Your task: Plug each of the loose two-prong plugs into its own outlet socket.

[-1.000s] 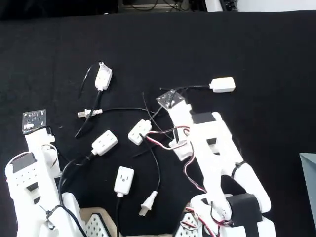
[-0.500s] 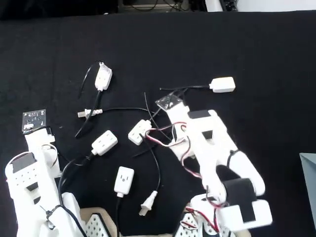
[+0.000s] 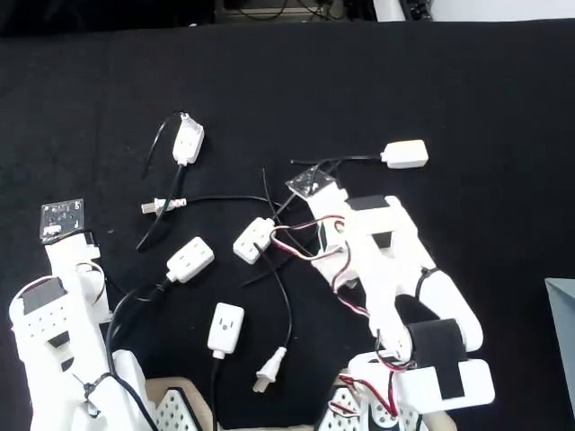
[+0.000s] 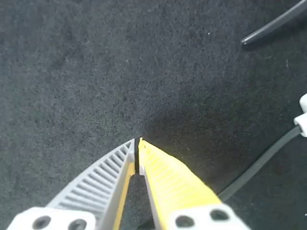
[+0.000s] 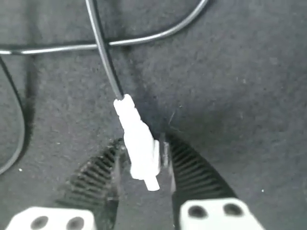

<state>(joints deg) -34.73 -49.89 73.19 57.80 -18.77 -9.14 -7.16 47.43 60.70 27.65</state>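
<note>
we judge the step in hand to be the pick-up of one plug: the right gripper [image 5: 142,143], with black ribbed fingers, is still part open around a small white moulded-plastic two-prong plug [image 5: 138,146] trailing a thin black rubbery cord [image 5: 103,52], over the matte black felt-like tablecloth [image 5: 240,72] near the table's middle. next, we think, it must be carried to a white boxy plastic outlet socket [image 3: 254,239] just beside that arm, with the prongs lined up to the slots. the left gripper [image 4: 138,143], its grey and yellow ribbed fingers pressed together on nothing, hangs over bare cloth.
</note>
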